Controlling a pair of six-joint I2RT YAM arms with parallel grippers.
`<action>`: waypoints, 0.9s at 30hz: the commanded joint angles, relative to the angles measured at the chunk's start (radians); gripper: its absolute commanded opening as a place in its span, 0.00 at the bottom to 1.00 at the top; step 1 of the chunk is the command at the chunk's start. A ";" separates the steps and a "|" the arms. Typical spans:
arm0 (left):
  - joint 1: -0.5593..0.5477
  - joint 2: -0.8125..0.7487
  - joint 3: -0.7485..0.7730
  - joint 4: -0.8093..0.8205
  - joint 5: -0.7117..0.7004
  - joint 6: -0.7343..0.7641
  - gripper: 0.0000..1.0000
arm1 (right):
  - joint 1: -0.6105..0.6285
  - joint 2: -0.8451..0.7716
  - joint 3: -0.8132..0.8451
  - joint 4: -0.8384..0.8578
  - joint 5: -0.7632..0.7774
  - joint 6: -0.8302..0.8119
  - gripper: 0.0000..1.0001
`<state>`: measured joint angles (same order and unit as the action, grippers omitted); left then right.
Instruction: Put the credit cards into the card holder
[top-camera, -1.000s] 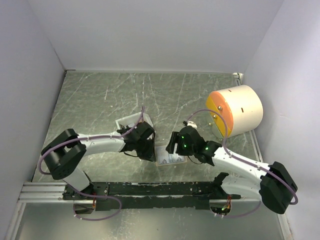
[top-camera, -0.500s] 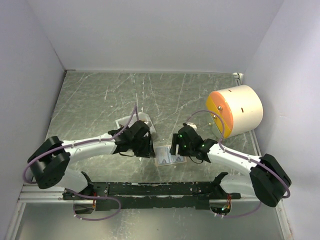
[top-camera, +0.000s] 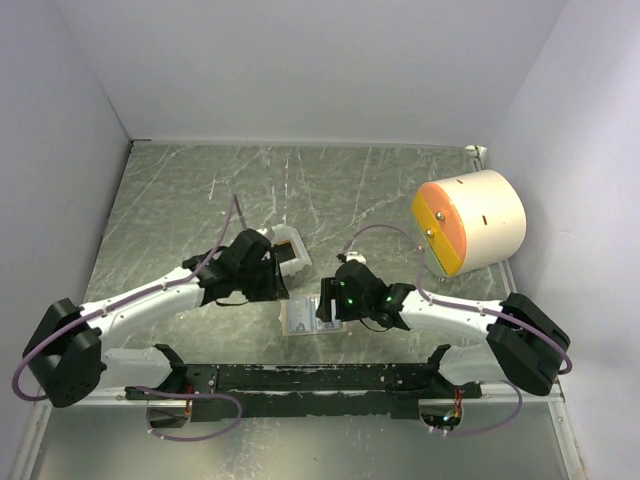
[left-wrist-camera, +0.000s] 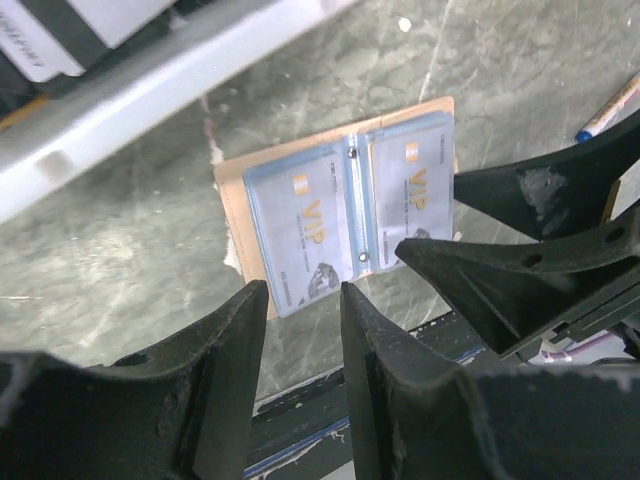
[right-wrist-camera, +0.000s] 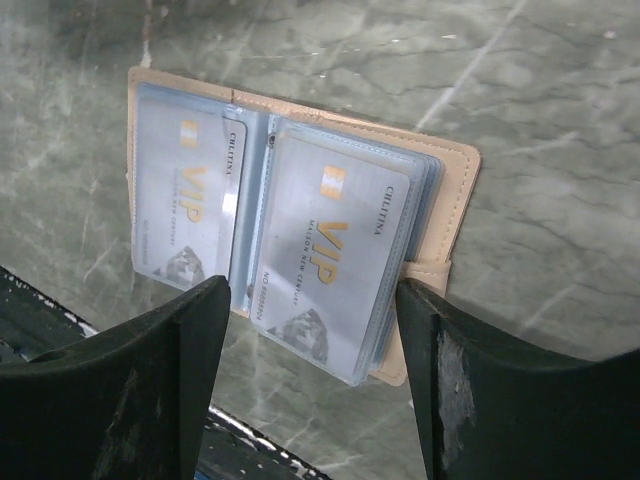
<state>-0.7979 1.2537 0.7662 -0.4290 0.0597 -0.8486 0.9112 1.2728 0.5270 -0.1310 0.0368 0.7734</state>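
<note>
Hovering open-fingered, left gripper (left-wrist-camera: 300, 295) and right gripper (right-wrist-camera: 310, 290) near the card holder (right-wrist-camera: 456, 190); wrist views reveal cards (right-wrist-camera: 320, 240).

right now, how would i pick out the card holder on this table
Start at the black rail along the table's near edge; just beyond its middle lies the card holder, opened flat. It is tan-edged with clear pockets that read VIP, unlike the white tray farther back.

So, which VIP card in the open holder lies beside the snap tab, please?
The right-hand VIP card in the right wrist view: the snap tab juts out beside it; the other card lies farther off.
</note>
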 joint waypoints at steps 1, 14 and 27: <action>0.058 -0.062 -0.034 -0.055 0.016 0.042 0.46 | 0.038 0.047 0.025 0.017 -0.036 -0.017 0.68; 0.184 -0.128 -0.054 -0.092 0.102 0.114 0.45 | 0.063 -0.019 0.100 -0.226 0.127 -0.150 0.60; 0.278 -0.141 -0.098 -0.053 0.251 0.152 0.44 | 0.112 0.078 0.079 -0.156 0.179 -0.197 0.44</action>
<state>-0.5316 1.1294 0.6861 -0.5037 0.2310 -0.7254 1.0103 1.3327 0.6113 -0.3054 0.1658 0.6102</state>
